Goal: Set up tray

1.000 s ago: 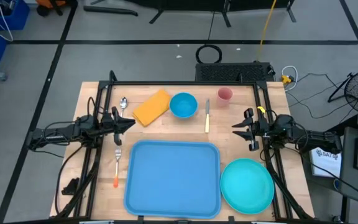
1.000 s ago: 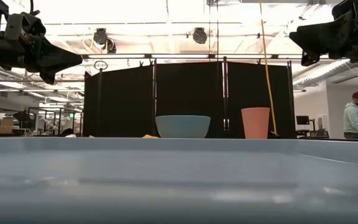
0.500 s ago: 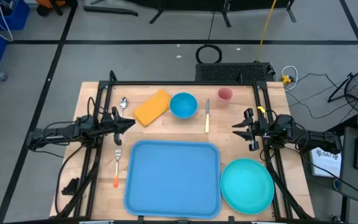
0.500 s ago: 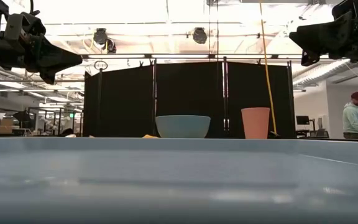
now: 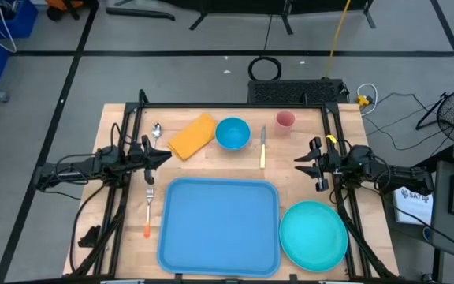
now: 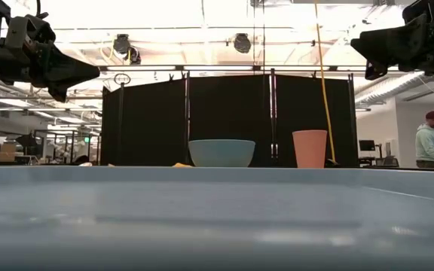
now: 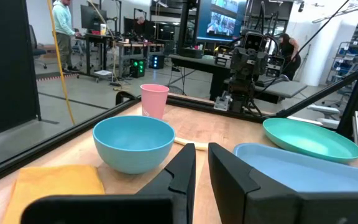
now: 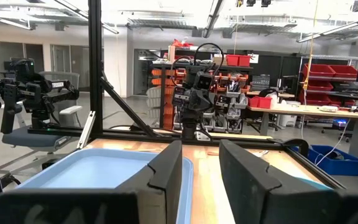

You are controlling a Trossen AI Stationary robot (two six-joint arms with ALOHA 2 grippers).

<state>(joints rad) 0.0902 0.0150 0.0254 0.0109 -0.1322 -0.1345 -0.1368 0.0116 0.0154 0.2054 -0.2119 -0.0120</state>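
Observation:
The light-blue tray (image 5: 219,225) lies flat on the wooden table at the near middle; it also shows in the left wrist view (image 7: 303,171) and the right wrist view (image 8: 104,171). A round teal plate (image 5: 314,234) lies on the table to the tray's right. My left gripper (image 5: 169,155) hovers shut and empty above the table's left side, beyond the tray's far left corner; its fingers show in its wrist view (image 7: 202,163). My right gripper (image 5: 298,162) hovers open and empty above the right side, beyond the plate; its wrist view (image 8: 201,155) shows the gap.
Along the far side lie a spoon (image 5: 157,131), a yellow napkin (image 5: 192,135), a blue bowl (image 5: 232,132), a knife (image 5: 263,147) and a pink cup (image 5: 284,120). A fork with an orange handle (image 5: 148,211) lies left of the tray. A black frame (image 5: 235,106) rims the table.

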